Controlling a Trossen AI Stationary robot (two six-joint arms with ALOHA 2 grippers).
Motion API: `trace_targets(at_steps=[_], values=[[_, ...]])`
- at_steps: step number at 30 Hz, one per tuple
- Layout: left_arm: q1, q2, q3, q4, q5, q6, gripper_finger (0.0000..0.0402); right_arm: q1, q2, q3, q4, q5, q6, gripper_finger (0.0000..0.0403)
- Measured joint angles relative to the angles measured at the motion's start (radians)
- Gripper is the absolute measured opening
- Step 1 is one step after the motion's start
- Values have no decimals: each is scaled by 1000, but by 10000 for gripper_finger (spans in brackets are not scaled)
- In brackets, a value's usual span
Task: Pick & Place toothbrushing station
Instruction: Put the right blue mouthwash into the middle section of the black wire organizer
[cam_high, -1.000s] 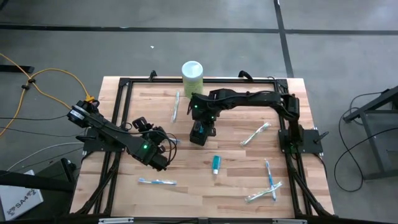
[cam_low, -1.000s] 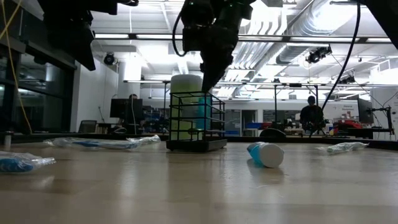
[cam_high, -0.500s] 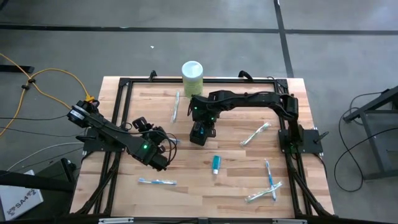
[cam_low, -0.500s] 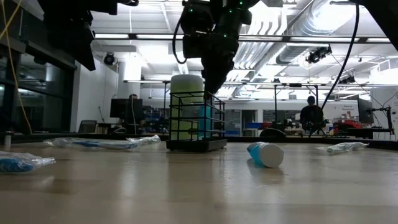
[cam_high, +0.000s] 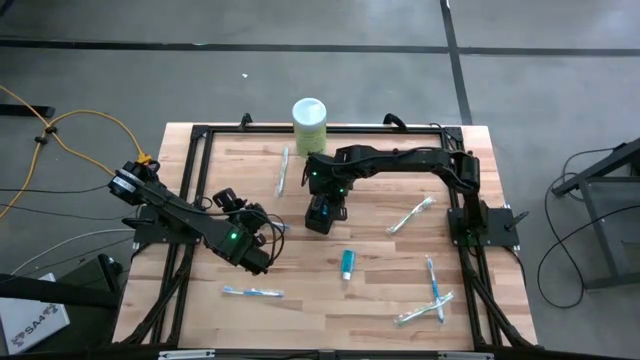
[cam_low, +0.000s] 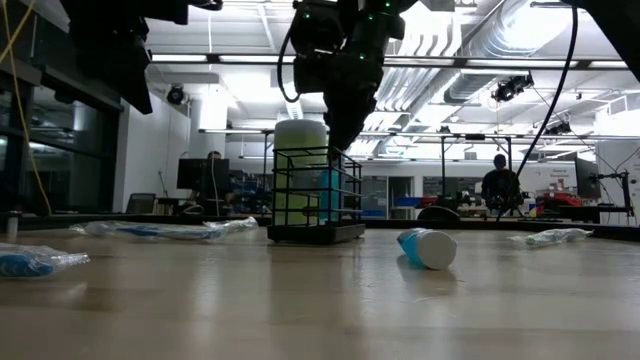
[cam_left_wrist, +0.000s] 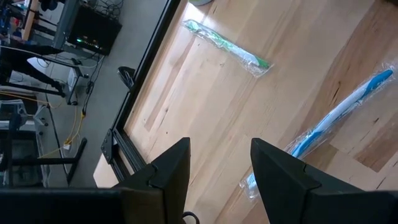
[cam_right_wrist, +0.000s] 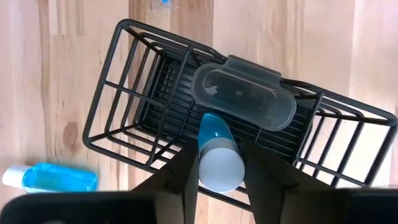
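The black wire holder (cam_right_wrist: 109, 93) stands on its base near the middle of the table (cam_high: 318, 222), (cam_low: 300, 232). A teal white-capped tube (cam_right_wrist: 219, 155) stands tilted inside it, beside a clear oblong plastic insert (cam_right_wrist: 244, 98). My right gripper (cam_right_wrist: 221, 168) hangs over the holder, pointing steeply down, shut on the tube's cap; it also shows in the high view (cam_high: 322, 198) and the low view (cam_low: 338, 140). A second teal tube (cam_high: 347, 263) lies on its side on the table. My left gripper (cam_left_wrist: 219, 168) waits open over the table's left part (cam_high: 266, 240), holding nothing. My right gripper has the tube's white cap (cam_right_wrist: 220, 175) between its two fingers, one on either side, coming from above and pointing steeply down. The tube leans with its teal body (cam_low: 328, 192) down inside the holder. Whether its lower end rests on the holder's floor is hidden.
Several wrapped toothbrushes lie scattered: one far left of the holder (cam_high: 283, 170), one to its right (cam_high: 411, 215), one near left (cam_high: 252, 292), others near right (cam_high: 433, 285). A pale green canister (cam_high: 309, 122) stands at the far edge. One more wrapped brush shows near my left gripper (cam_left_wrist: 227, 45), (cam_left_wrist: 336, 115).
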Motion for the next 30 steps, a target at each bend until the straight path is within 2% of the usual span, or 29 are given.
trace_targets(at_steps=[30], values=[[0,0,0,3,7,3,160,0,30,2,14,13,-14,100]])
